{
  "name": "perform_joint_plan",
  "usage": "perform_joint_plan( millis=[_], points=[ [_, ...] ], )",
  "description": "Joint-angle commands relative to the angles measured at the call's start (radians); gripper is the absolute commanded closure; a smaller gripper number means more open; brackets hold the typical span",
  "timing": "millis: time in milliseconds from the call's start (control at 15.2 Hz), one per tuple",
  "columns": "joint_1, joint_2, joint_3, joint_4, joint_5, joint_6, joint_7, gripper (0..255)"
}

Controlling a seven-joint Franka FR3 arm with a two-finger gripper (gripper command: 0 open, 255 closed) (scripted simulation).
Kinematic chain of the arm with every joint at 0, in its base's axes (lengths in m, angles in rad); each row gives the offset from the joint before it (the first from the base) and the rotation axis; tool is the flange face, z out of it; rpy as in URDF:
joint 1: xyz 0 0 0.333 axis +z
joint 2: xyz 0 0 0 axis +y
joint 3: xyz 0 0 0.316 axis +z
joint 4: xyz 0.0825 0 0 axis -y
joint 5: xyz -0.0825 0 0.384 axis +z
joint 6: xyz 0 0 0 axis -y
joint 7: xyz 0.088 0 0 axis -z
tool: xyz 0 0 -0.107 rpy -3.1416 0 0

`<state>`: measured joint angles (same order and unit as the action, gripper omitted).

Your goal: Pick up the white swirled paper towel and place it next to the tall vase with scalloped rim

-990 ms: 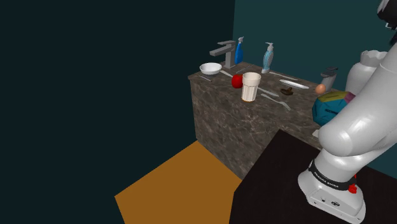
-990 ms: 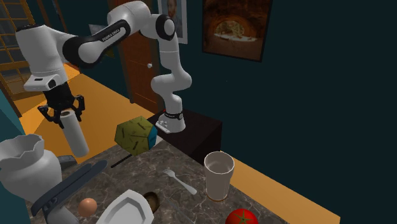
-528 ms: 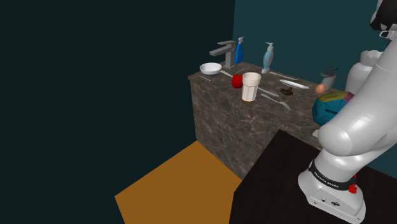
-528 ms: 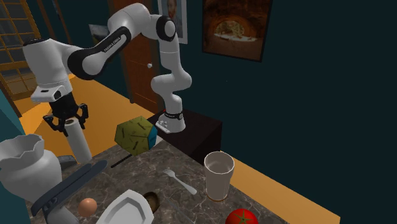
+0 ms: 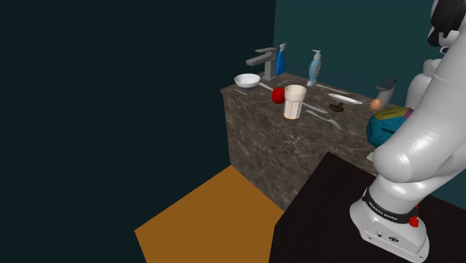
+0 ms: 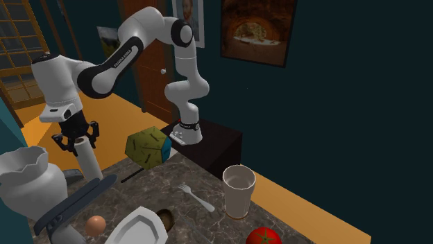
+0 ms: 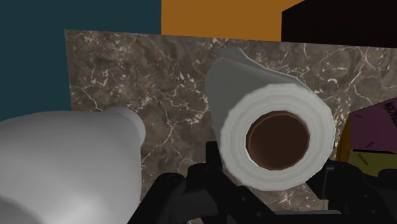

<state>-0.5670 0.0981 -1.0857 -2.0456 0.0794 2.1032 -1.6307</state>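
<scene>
The paper towel roll is gripped at its top end by the pincer, with the two black fingers closed on it from both sides. The roll hangs straight down below the pincer, so it can be stood on its flat end. From the hand's camera the roll is seen end-on, with its brown hole facing up at the pincer.

The tall white vase with the wavy rim is found low down, just beside the pincer. From the hand's camera the vase is seen near the roll but apart from it, and a strip of the dark stone table shows between them.

It cannot be told if the bottom of the roll is touching the table, because a grey tap is in the way.

The roll is held upright and close to the vase because that is the spot where it is meant to be put. The small gap is likely there so that the vase is not bumped.

The job is judged to be almost done: the roll only has to be set down and let go. A green and blue ball-like thing lies on the other side of the pincer, well apart, so no trouble is expected from it.
</scene>
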Motion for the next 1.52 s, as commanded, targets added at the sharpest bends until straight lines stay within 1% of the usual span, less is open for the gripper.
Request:
perform_joint_plan(
  millis=[0,330,396,726,858,990,1452],
  points=[
    [-0.002,0.005,0.001,-0.001,0.006,0.003,-0.004,255],
    [-0.002,0.005,0.001,-0.001,0.006,0.003,-0.004,255],
    [-0.002,0.005,0.001,-0.001,0.006,0.003,-0.004,0],
    [-0.002,0.005,0.001,-0.001,0.006,0.003,-0.004,0],
    [0.016,-0.043,-0.007,0.039,-0.045,-0.058,0.032,0],
    [0.026,-0.079,-0.007,0.080,-0.081,-0.116,0.058,0],
    [0.026,-0.079,-0.007,0.080,-0.081,-0.116,0.058,0]
  ],
)
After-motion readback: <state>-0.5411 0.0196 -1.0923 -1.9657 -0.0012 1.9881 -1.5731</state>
